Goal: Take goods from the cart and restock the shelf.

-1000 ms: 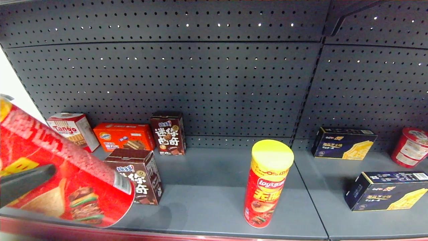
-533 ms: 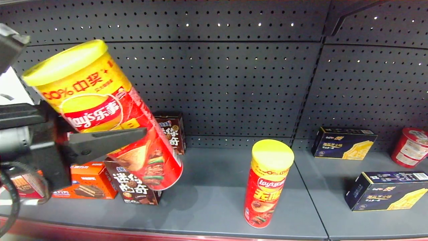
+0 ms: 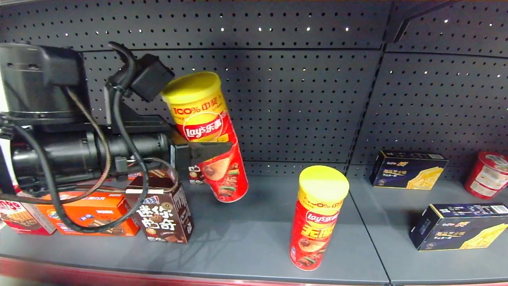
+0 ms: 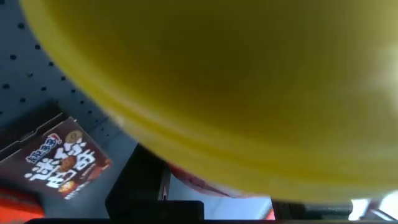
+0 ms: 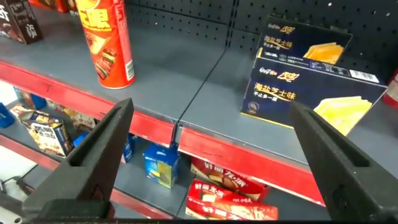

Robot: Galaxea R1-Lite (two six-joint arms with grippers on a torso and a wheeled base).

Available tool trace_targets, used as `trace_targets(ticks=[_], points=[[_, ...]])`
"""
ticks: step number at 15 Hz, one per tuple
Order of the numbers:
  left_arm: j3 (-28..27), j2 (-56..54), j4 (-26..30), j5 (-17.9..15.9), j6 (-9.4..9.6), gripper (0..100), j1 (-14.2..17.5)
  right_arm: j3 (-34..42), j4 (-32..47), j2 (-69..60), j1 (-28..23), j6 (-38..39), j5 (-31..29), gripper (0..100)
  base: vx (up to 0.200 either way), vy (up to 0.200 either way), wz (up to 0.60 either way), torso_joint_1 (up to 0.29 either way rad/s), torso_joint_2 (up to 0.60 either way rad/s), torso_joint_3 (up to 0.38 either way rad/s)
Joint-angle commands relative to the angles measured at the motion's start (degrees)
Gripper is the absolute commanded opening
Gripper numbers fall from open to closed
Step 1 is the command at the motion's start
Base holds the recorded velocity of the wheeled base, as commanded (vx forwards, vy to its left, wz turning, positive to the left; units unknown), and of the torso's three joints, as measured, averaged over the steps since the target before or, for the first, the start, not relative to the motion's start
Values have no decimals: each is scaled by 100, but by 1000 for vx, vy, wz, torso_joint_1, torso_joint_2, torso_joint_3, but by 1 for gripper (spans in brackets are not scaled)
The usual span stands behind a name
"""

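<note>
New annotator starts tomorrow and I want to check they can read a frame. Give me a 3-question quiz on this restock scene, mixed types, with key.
1. True or false: the chip can in the left gripper stands upright on the shelf.
2. The right gripper is: A) shut on a box, B) open and empty, C) shut on a can.
3. Fill in: the number of yellow-lidded cans standing free on the shelf is ___.

Key:
1. False. It is tilted and clamped above the shelf.
2. B.
3. One, the standing chip can.
</note>
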Motion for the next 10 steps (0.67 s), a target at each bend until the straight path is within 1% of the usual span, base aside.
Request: trace_targets(ticks=[1,2,4,5,7,10], points=[[-292,671,-4,76,153,0,-140,6,-56,30,1,-10,0,100,0,0,0,0,0,0],[-459,830,-4,67,153,0,-167,14,-74,30,1,-10,0,100,0,0,0,0,0,0],[-784,1120,-4,32,153,0,-325,102,-91,30,1,8,0,100,0,0,0,0,0,0],[-960,1260,-4,14,153,0,-413,208,-241,30,1,-1,0,100,0,0,0,0,0,0],[-1074,1383,5,-100,153,0,-500,471,-575,30,1,-10,0,100,0,0,0,0,0,0],[-1180,1471,84,-118,153,0,-518,542,-759,30,1,16,0,100,0,0,0,0,0,0]])
